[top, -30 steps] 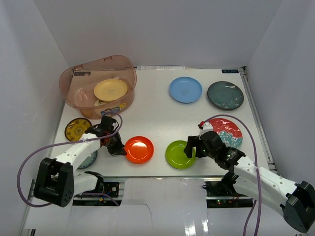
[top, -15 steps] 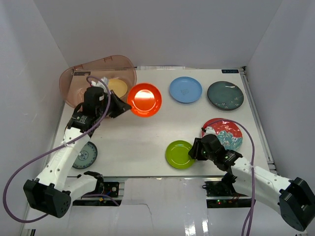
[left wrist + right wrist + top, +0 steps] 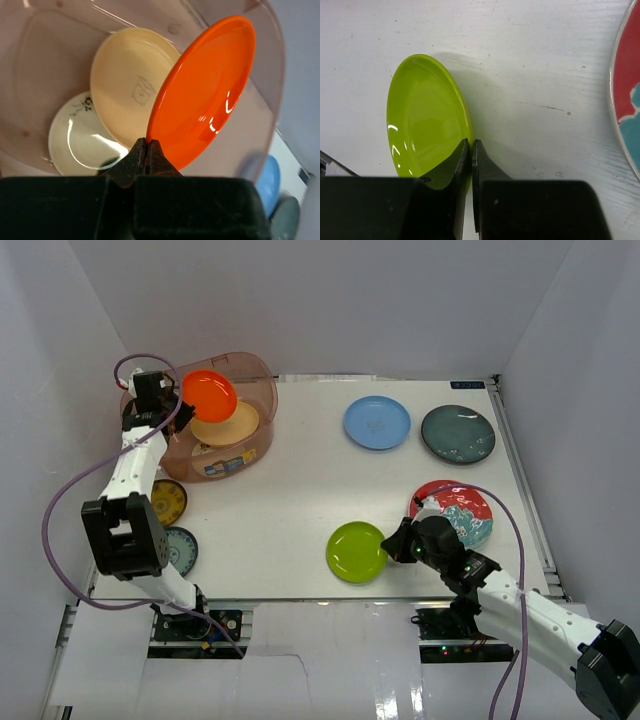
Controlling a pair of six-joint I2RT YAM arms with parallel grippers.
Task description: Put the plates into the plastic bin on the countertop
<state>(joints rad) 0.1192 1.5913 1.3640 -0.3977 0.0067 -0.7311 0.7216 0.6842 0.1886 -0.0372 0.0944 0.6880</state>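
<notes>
Two plates are in hand. Your left end effector [image 3: 146, 150], clamped on the rim of the round orange-red plate [image 3: 209, 393], has swung it from beside the translucent pinkish-brown plastic bin [image 3: 268, 405] to above it, tilted and close to the bin's far rim. Your right end effector [image 3: 470, 150] pinches the round green plate [image 3: 357, 552], perhaps barely lifted. Bare white table [image 3: 300, 490] lies to its left.

We find the plastic bin [image 3: 160, 445] at the far left of the countertop [image 3: 300, 480]. In it the upper plate [image 3: 125, 85] overlaps the lower plate [image 3: 80, 140], and the left gripper [image 3: 146, 145] pinches the lifted plate [image 3: 210, 393], tilted above them. Nearer, along the left edge, the edge plate [image 3: 167, 502] lies behind the nearest plate [image 3: 183, 550]. Far right, the inner plate [image 3: 377, 423] lies left of the corner plate [image 3: 458, 434]. Near right, the right gripper [image 3: 471, 145] grips the pinched plate [image 3: 357, 552] by its right rim, and the neighbour plate [image 3: 460, 508] lies beyond the gripper, to the right.
</notes>
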